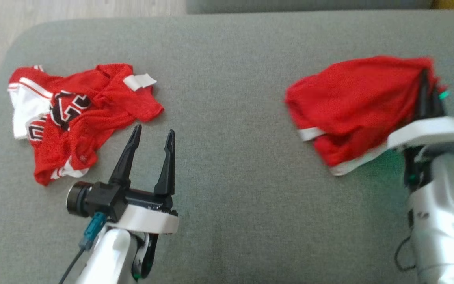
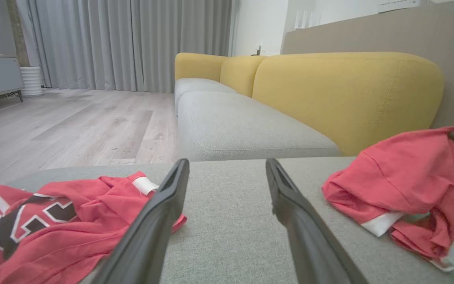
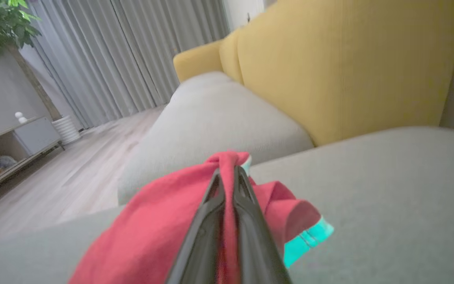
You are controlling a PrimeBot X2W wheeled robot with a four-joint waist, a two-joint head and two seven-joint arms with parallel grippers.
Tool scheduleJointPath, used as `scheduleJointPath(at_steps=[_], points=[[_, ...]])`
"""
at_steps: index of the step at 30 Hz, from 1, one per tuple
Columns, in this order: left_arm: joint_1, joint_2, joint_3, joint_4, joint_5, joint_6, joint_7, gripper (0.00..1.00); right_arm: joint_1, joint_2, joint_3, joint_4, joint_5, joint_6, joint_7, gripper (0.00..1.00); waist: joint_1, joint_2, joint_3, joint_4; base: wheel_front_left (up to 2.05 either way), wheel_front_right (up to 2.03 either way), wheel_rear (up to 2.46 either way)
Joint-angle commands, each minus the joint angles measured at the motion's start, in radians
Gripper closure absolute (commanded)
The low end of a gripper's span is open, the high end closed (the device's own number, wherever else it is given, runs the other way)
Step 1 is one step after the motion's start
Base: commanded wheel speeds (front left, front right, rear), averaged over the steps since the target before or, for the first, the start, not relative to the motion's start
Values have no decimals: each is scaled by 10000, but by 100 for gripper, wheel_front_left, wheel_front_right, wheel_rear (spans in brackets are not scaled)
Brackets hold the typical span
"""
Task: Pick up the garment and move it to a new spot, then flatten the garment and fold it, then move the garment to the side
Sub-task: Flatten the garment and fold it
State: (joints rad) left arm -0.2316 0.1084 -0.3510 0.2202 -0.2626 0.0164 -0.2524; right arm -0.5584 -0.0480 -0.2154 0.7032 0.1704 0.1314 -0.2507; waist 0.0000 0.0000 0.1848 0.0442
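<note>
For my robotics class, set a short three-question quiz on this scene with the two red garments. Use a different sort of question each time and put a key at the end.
1. True or false: the left gripper and the right gripper are both open.
2. Multiple choice: the plain red garment is
A) lying loose with nothing touching it
B) pinched between the right gripper's fingers
C) pinched between the left gripper's fingers
3. Fill the gap: the numbered jersey lies crumpled on the robot's ____ side of the left gripper, apart from its fingers.

Key: 1 false (the left is open, the right is shut on cloth); 2 B; 3 left.
</note>
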Motion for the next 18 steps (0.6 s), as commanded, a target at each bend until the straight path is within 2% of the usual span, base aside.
scheduleJointPath(at_steps=[1,4,7,11,14,16,18], points=[[6,14,461,-311,86,-26,-93,0,-699,-22,17,-518,-391,-7,-106,100,0,0,-265,65,0,0,0],[217,-78,635,-378,136,-44,-93,0,-1446,-178,-429,-1404,-1744,-7,191,100,0,0,-604,256,0,0,0],[406,-177,795,-424,-7,-100,-93,0,-1730,-323,158,-2184,-2636,-7,446,100,0,0,-758,437,0,0,0],[592,-305,931,-516,-282,-253,-93,0,-1250,-251,2172,-2669,-3393,-7,869,100,0,0,-845,681,0,0,0],[638,-339,924,-580,-256,-292,-93,0,-418,-142,3947,-2387,-3521,-7,1176,100,0,0,-779,837,0,0,0],[623,-351,896,-566,-224,-323,-93,0,135,-79,5133,-1878,-3449,-7,1210,0,0,0,-716,925,0,0,0],[556,-357,852,-485,-202,-385,-93,0,565,-43,6339,-1258,-3312,-7,1166,0,0,0,-667,1034,0,0,0]])
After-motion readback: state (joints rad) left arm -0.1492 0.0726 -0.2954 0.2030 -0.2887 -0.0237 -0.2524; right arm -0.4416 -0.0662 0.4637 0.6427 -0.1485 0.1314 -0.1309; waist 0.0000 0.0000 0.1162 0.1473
